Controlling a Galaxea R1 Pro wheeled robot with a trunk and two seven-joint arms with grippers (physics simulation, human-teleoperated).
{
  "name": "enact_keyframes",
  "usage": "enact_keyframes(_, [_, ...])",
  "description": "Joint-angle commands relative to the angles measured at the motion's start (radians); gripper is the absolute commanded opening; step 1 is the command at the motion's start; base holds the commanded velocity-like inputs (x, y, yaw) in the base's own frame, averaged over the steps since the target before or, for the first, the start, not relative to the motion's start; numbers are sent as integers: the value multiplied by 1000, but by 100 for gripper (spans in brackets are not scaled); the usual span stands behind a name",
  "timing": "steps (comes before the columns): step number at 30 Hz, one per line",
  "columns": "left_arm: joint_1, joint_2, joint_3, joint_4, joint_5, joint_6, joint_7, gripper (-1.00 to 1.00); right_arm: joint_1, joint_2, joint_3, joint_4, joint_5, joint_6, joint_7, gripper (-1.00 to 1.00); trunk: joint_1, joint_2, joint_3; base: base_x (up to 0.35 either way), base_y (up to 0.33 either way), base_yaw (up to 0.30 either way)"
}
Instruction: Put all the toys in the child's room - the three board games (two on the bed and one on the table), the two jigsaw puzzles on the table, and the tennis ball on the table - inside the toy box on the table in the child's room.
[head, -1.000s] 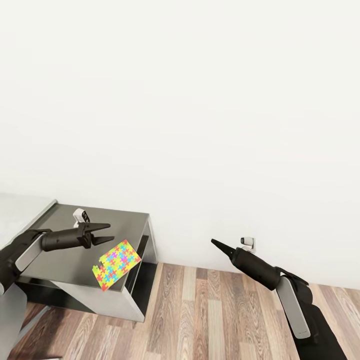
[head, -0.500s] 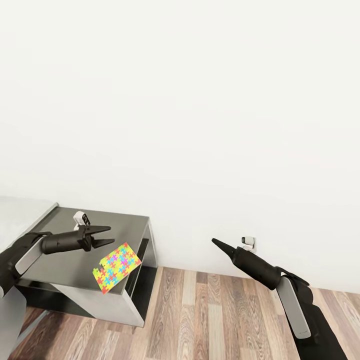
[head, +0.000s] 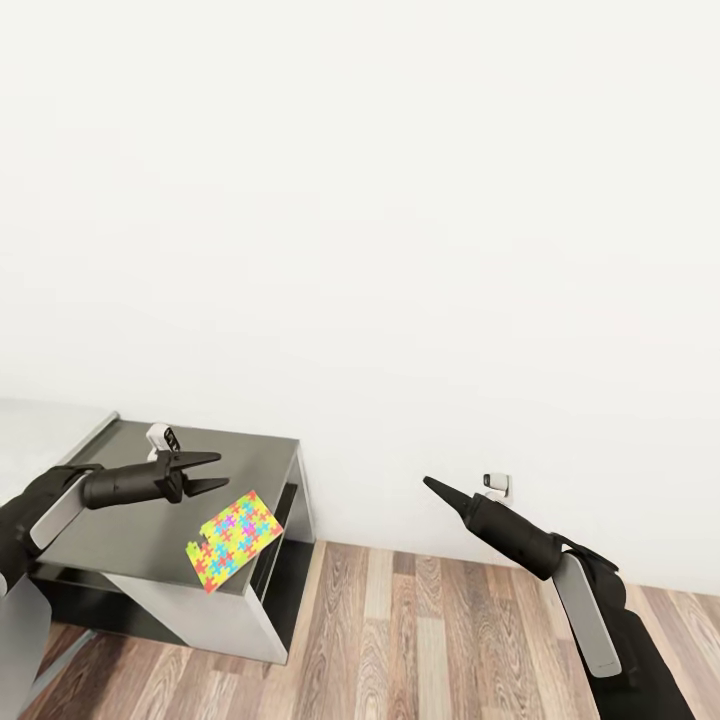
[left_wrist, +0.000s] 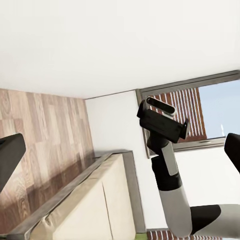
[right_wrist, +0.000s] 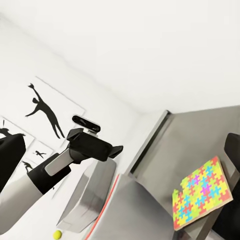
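Observation:
One jigsaw puzzle (head: 232, 540), a thin square of yellow, pink, green and blue pieces, lies at the front right edge of a dark grey cabinet (head: 150, 530). My left gripper (head: 222, 470) hovers open just above and behind it, holding nothing. My right gripper (head: 430, 485) is out over the floor to the right; the wide gap between its fingers in the right wrist view shows it is open. That view also has the puzzle (right_wrist: 202, 192), a small yellow-green tennis ball (right_wrist: 58, 233) far off, and a pale grey bin-like shape (right_wrist: 87, 200) that may be the toy box. The bed (left_wrist: 85, 210) is in the left wrist view.
A corner of the light grey table (head: 35, 430) adjoins the cabinet at the left. My left gripper's small white wrist camera shows against the cabinet's back. My right gripper's wrist camera shows low against the white wall. Wood-plank floor (head: 420, 620) spreads out to the right.
The whole view has shifted slightly, so the cabinet and puzzle sit a little lower and less of the table shows. Both grippers keep the same pose and opening.

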Motion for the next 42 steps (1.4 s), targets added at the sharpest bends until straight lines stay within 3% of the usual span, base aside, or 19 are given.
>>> enact_keyframes(1, [-2, 1, -5, 1, 3, 9, -4, 100, -1, 0, 0, 0, -4, 6, 0, 100, 1, -2, 0, 0, 0, 0])
enact_keyframes(12, [-1, 1, -4, 1, 4, 9, -4, 100, -1, 0, 1, 1, -3, 5, 0, 100, 1, -2, 13, 0, 0, 12])
enact_keyframes(22, [-1, 0, -5, 1, 3, 9, -3, 100, 0, -1, 0, 1, -7, -55, -1, 100, 1, -2, 14, 0, 0, 2])
enact_keyframes(42, [-1, -1, -5, 1, 5, 9, -3, 100, 0, 0, 1, 2, -12, -62, -1, 100, 1, -2, 14, 0, 0, 0])
